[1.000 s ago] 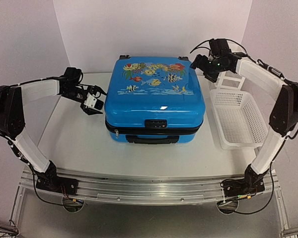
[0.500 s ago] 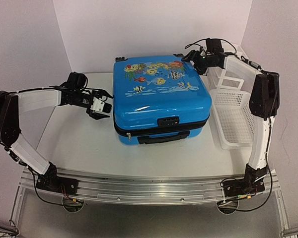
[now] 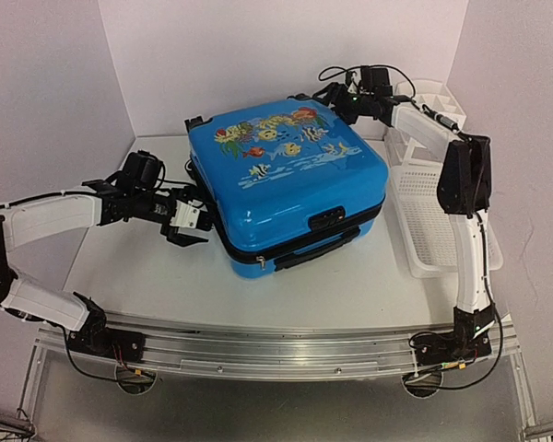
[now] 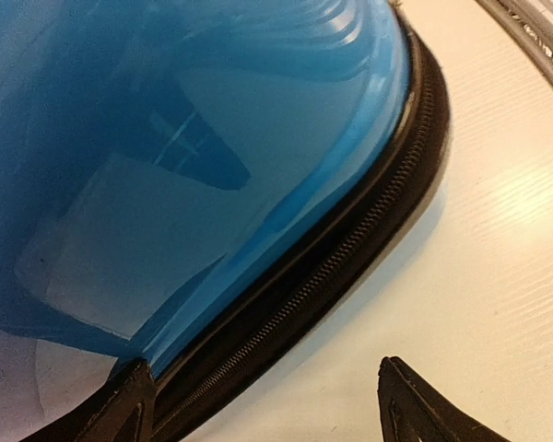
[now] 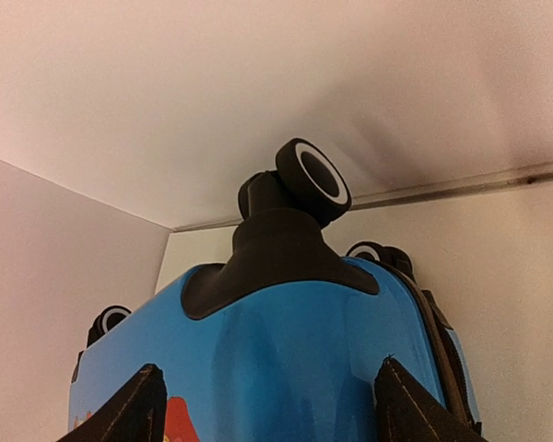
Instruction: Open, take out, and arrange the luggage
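Both released, the left gripper (image 3: 199,219) and right gripper (image 3: 329,91) are flanking the bright blue hard-shell suitcase (image 3: 286,175), probably to turn it.

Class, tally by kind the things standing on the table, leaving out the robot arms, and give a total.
Suitcase: 1
Basket: 1
Organizer: 1
Total: 3
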### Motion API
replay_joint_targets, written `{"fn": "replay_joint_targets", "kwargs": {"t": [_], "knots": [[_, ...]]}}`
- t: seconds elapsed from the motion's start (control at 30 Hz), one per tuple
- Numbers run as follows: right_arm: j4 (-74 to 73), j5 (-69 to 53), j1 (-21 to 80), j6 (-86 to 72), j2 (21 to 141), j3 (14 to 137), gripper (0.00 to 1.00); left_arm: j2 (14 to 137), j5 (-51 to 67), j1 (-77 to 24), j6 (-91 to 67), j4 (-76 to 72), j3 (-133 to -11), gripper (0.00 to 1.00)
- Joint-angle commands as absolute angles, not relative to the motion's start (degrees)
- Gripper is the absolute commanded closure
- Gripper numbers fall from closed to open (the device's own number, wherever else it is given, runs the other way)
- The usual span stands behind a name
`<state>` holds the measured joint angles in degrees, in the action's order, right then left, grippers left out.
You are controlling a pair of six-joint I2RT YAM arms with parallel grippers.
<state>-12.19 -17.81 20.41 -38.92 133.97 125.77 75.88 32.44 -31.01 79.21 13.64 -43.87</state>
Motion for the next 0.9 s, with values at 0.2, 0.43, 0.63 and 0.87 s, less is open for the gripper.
{"fn": "replay_joint_targets", "kwargs": {"t": [0.2,0.43,0.63,0.87], "knots": [[-17.3,-37.0,41.3,-43.4,138.7,127.7,0.31,73.8,33.9,-44.3,67.1,0.6,-41.2,0.17],[-17.7,-31.6,41.1,-41.5,132.0,122.3,0.31,71.0,27.6,-47.2,60.2,2.4,-43.1,0.18],[-21.9,-21.3,39.2,-38.2,122.7,117.1,0.31,64.6,32.1,-38.5,62.6,19.7,-50.2,0.15],[-29.0,-12.6,39.2,-34.8,111.6,113.5,0.31,73.2,41.9,-17.8,78.1,45.9,-71.6,0.02]]}}
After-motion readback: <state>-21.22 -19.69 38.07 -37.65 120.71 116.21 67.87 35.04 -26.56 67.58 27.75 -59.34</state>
